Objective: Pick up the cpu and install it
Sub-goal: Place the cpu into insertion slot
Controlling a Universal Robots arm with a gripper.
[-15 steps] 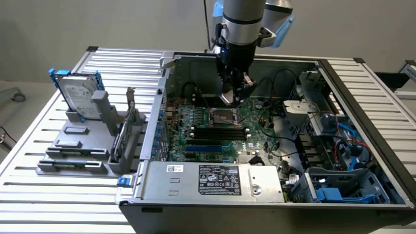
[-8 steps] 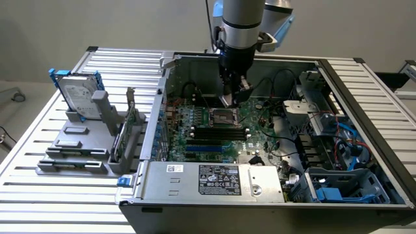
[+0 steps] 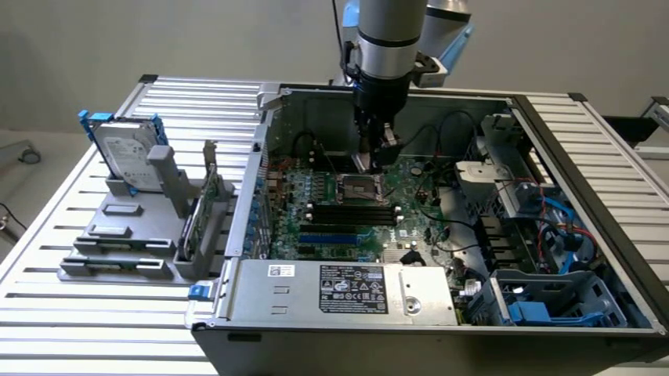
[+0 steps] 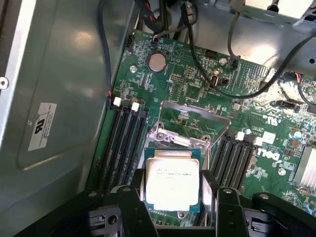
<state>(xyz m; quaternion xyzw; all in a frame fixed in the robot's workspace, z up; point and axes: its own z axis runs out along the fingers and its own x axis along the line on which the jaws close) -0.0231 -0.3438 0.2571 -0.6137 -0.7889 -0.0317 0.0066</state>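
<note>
The cpu [image 4: 173,180], a small square chip with a dull silver top and a thin green edge, sits between the two black fingers [image 4: 134,195] of my gripper [image 4: 174,197], which is shut on its sides. It hangs slightly above the motherboard, close to the socket [image 4: 190,123], whose metal frame stands open. In the exterior view my gripper [image 3: 368,160] points straight down inside the open computer case, just above the socket [image 3: 366,188].
Black memory slots [image 4: 123,143] flank the socket on both sides. Black cables [image 4: 212,69] run across the board behind it. The case wall [image 3: 262,157] stands at the exterior view's left, the power supply [image 3: 345,290] in front, and a hard drive [image 3: 131,153] on a grey stand outside.
</note>
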